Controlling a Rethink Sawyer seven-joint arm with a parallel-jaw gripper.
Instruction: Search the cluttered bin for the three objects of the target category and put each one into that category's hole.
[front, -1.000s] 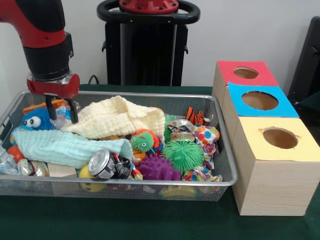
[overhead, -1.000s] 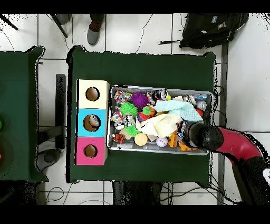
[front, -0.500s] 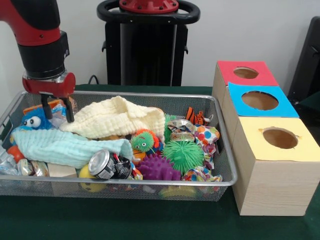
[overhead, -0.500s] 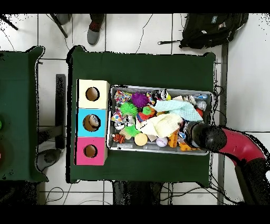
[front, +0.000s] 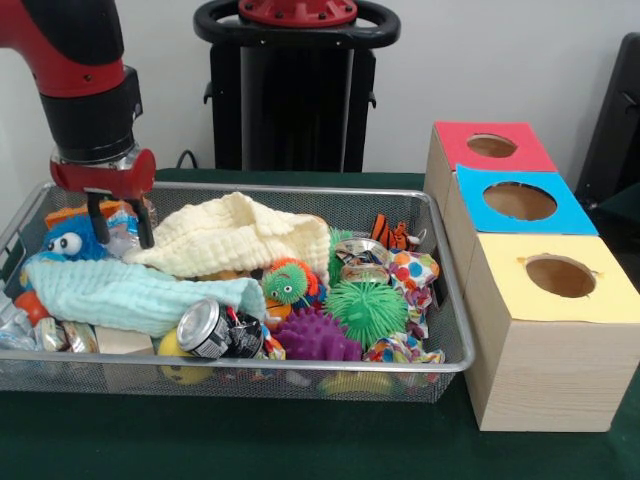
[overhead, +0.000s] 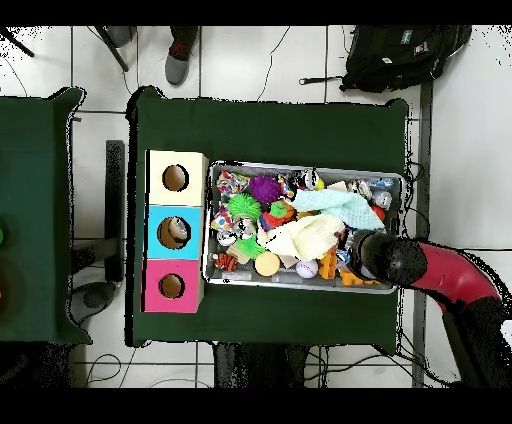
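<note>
At the frame's upper left, the gripper (front: 120, 220) – fingers spread, grasping nothing – hangs over the wire bin (front: 445, 300); it should descend straight onto one item.

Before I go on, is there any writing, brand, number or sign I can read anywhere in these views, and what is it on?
None can be read.
Crushed can in the bin: print too blurred to read.
Backpack on the floor: a small pale mark, too small to read.
Three boxes: coloured tops only, no lettering.
</note>
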